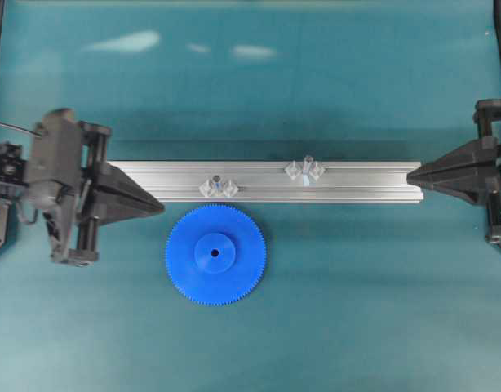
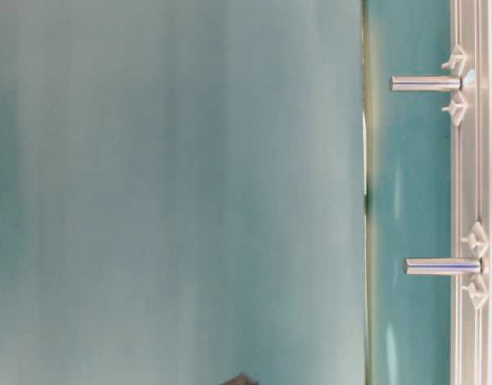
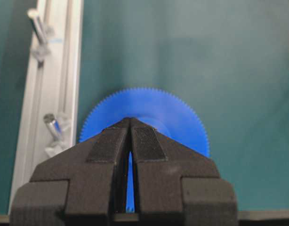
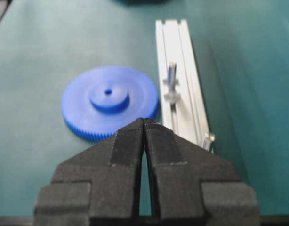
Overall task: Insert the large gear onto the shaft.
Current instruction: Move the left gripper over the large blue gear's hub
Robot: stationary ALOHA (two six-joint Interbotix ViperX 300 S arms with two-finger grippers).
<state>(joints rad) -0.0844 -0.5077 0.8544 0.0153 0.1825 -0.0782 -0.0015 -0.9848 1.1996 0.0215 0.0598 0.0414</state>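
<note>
Large gear point(image 1: 215, 255) lay flat on the teal worktop point(image 1: 356, 310), just near-side of the rail point(image 1: 267, 180). Two shafts point(image 1: 219, 184) stood upright on the rail. Left pincer point(image 1: 159, 206) and right pincer point(image 1: 411, 174) both clenched, empty, at opposite rail ends.

Bright-blue large gear point(image 1: 215, 255), teal table point(image 1: 356, 310)
</note>
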